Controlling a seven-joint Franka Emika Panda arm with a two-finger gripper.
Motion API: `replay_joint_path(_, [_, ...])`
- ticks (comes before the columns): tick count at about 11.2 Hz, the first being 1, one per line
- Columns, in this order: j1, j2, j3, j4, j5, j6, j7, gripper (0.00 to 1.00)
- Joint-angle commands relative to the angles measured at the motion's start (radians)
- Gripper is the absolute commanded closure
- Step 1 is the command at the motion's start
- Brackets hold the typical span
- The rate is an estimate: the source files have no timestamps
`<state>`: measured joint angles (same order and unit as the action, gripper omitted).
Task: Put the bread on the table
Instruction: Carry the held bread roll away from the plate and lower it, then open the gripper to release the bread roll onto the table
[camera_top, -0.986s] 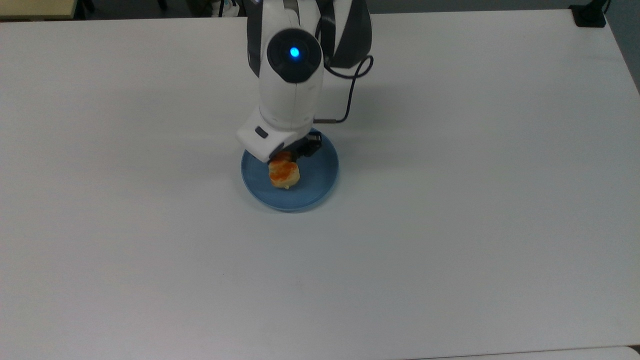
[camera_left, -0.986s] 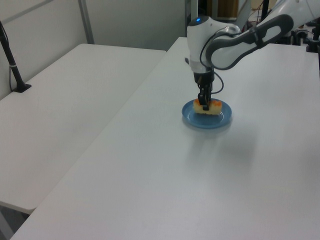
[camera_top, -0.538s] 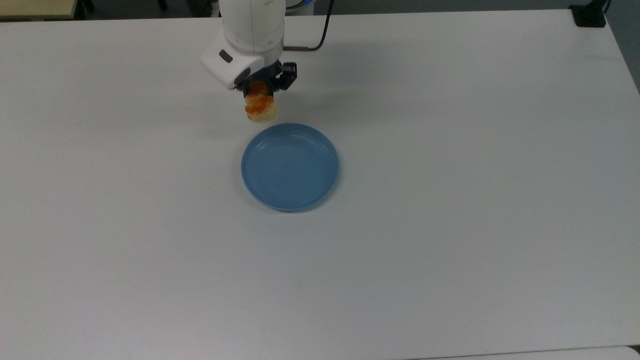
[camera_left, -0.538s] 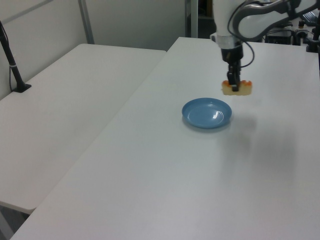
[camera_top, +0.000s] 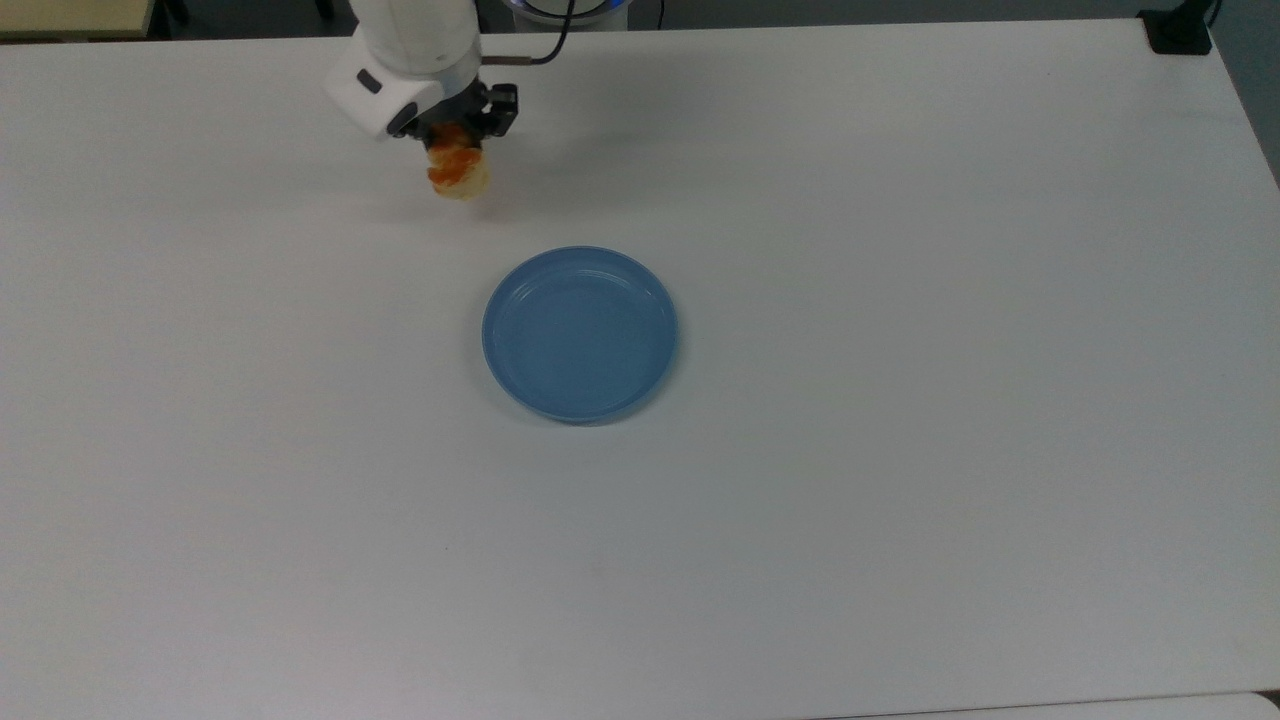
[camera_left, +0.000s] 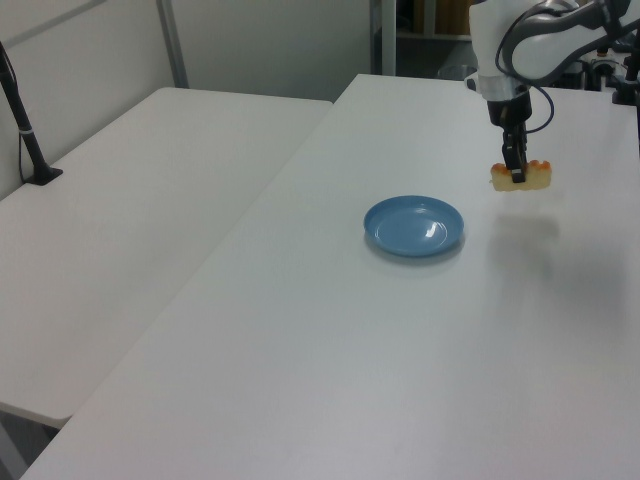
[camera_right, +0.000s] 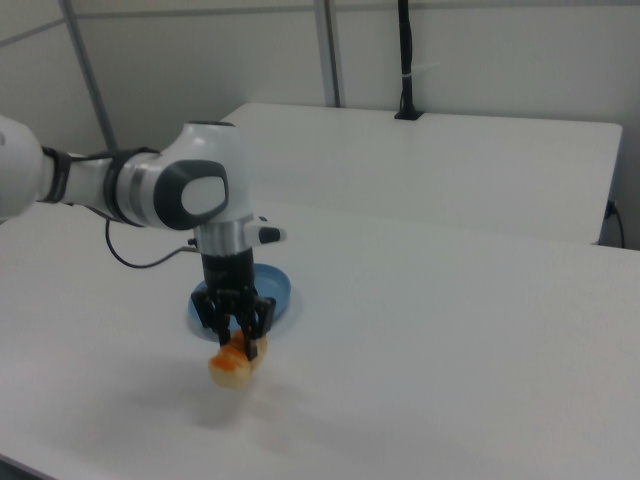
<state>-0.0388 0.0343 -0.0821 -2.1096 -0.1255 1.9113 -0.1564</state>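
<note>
The hand (camera_left: 517, 176) is clamped on the bread (camera_left: 521, 177) and holds it in the air above the bare worktop (camera_top: 900, 300), apart from the blue plate (camera_top: 580, 333), probably to set it down there.

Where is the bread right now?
The bread hangs in the pincer above the table, off the blue plate and toward the top view's upper left of it.

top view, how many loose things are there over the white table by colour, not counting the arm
Blue: 1, the plate, empty on the table.
Tan and orange: 1, the bread, held in the gripper beyond the plate.
Total: 2.
</note>
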Motion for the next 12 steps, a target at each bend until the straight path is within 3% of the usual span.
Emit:
replay_joint_path(1, [0.002,0.102,-0.001,-0.015,-0.071,0.093,-0.017,0.52])
replay_joint_path(3, [-0.003,0.122,-0.007,-0.016,-0.104,0.098,-0.035,0.41])
replay_joint_path(4, [-0.003,0.125,-0.025,-0.015,-0.106,0.097,-0.054,0.29])
replay_joint_path(5, [-0.003,0.121,-0.039,-0.015,-0.106,0.091,-0.066,0.1])
replay_joint_path(6, [-0.003,0.113,-0.045,-0.013,-0.106,0.083,-0.066,0.0])
replay_joint_path(8, [0.005,0.067,-0.045,0.016,-0.092,0.071,-0.054,0.0])
replay_joint_path(12, [0.079,0.05,-0.009,0.394,0.067,-0.168,0.134,0.0])
